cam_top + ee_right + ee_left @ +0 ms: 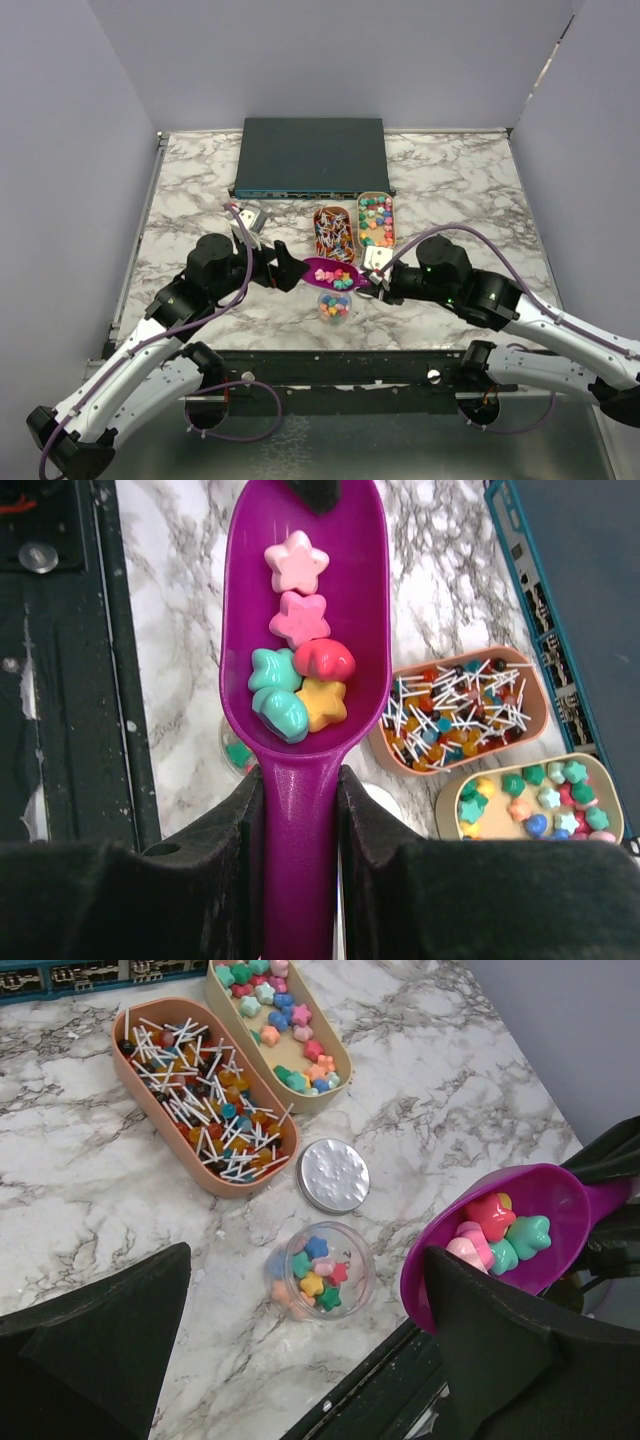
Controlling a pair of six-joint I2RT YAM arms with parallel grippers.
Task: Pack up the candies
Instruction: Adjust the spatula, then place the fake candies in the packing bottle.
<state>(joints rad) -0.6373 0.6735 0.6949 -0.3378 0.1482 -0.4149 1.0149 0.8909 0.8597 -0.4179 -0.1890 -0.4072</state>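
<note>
The candies are small star-shaped sweets in mixed colours. Several candies [300, 675] lie in the purple scoop [355, 590], which hangs level just above a small clear jar [320, 1270] that holds several more. My right gripper [300, 810] is shut on the scoop's handle. In the top view the scoop [330, 271] is between both grippers, with the jar [334, 307] just in front of it. My left gripper [310, 1360] is open and empty, and its right finger [530, 1350] is against the scoop's bowl [560, 1200]. The jar is mostly hidden under the scoop in the right wrist view.
A tan tray [343, 1065] of star candies and an orange tray [165, 1140] of lollipops lie behind the jar. A silver lid [333, 1174] lies flat between them and the jar. A dark box [310, 157] stands at the back. A black rail [330, 365] runs along the front edge.
</note>
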